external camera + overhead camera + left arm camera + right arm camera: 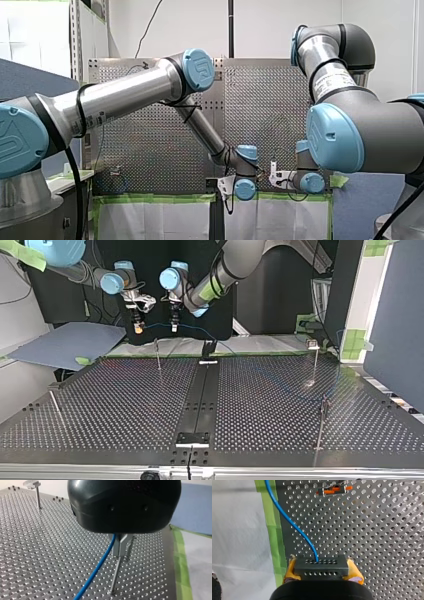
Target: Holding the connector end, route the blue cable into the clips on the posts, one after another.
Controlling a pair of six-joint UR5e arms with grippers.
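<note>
In the right wrist view my right gripper (322, 576) is shut with its yellow pads (291, 570) on the black connector (321, 566). The blue cable (287, 517) leaves the connector and curves away over the green tape. My left gripper (119, 554) is shut on the blue cable (98, 566), just above a thin post (115, 577). In the top view both grippers hang at the far edge: my right gripper (137, 330) and my left gripper (174, 327), with the cable (156, 324) strung between them. From there it trails across the table toward a post (322, 420).
Thin posts stand on the perforated table (125, 400): one near the far edge (158, 355), one at the top view's far right (315, 362), one at its near left (55, 407). An orange and black clip (334, 490) lies ahead of my right gripper. Green tape (270, 517) borders the plate.
</note>
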